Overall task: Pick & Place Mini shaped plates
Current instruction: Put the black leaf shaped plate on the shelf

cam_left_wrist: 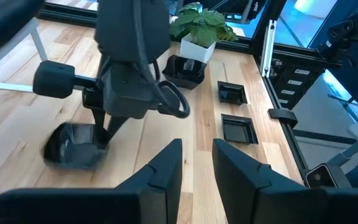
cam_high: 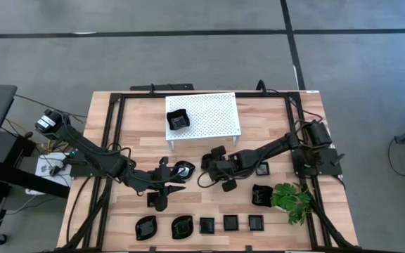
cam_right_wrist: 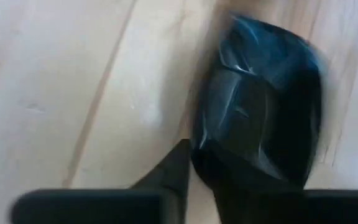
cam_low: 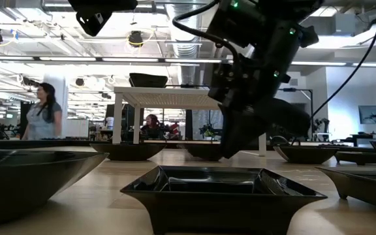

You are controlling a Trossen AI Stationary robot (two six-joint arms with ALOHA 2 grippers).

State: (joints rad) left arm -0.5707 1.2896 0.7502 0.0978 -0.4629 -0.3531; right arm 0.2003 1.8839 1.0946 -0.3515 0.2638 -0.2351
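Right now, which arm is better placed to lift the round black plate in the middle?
The right one: the right gripper is closed on the rim of the rounded plate, while the left gripper hovers open and empty nearby.

At least ten black plates [cam_high: 207, 225] – one rack [cam_high: 213, 112], one plant [cam_high: 292, 199].

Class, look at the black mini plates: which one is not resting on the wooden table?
The square plate on the white perforated rack, near its left end. All the other plates sit on the tabletop.
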